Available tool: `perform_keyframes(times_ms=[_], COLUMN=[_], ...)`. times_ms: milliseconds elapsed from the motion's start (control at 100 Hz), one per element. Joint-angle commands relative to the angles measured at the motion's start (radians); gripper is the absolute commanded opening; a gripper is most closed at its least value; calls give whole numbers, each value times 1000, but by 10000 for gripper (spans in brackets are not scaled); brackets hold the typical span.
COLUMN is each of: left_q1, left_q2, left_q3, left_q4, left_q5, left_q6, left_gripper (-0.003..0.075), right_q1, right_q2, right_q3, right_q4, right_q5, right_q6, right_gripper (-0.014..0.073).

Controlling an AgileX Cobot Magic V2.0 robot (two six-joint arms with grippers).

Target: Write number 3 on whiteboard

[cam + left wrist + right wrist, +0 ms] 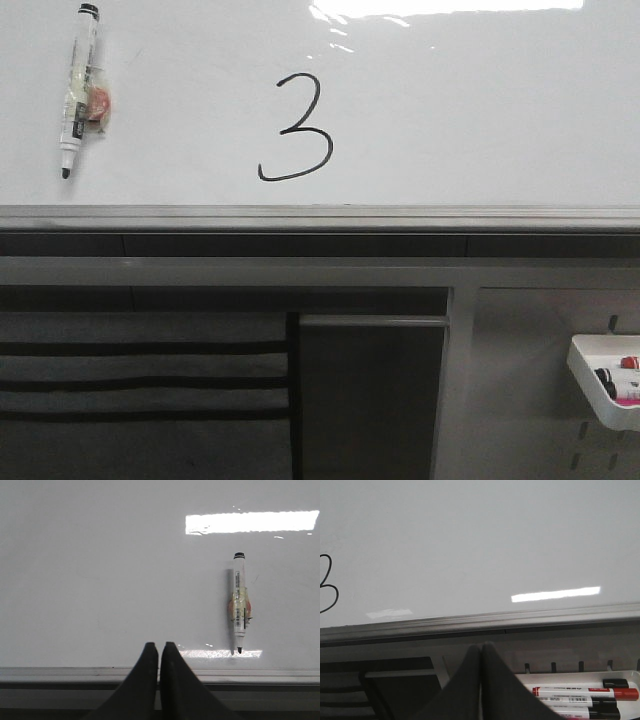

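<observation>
The left arm's black two-fingered tool (159, 652) has its fingers pressed together, tips touching, holding nothing. The right arm's black two-fingered tool (481, 652) is likewise closed and empty.
</observation>
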Motion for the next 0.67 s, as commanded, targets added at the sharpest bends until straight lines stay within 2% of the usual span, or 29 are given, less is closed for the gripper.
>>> perform_keyframes(times_ms=[0, 50, 90, 660], left_q1=[-10, -10, -10, -10], left_q2=[-32, -32, -32, -32], left_q3=[3, 3, 3, 3], left_q4=[-2, -2, -2, -2], left_q5=[-74, -74, -74, -74], left_q6=[-13, -13, -13, -13], left_gripper=[-18, -18, -18, -18], right_q1=[-15, -17, -17, -17], right_q2=[-21, -21, -21, -21], right_q3=[7, 35, 30, 32], right_q4=[0, 2, 2, 2], right_q5=[-134, -178, -145, -142], right_q6=[0, 0, 0, 0], right_gripper=[-74, -74, -74, -74])
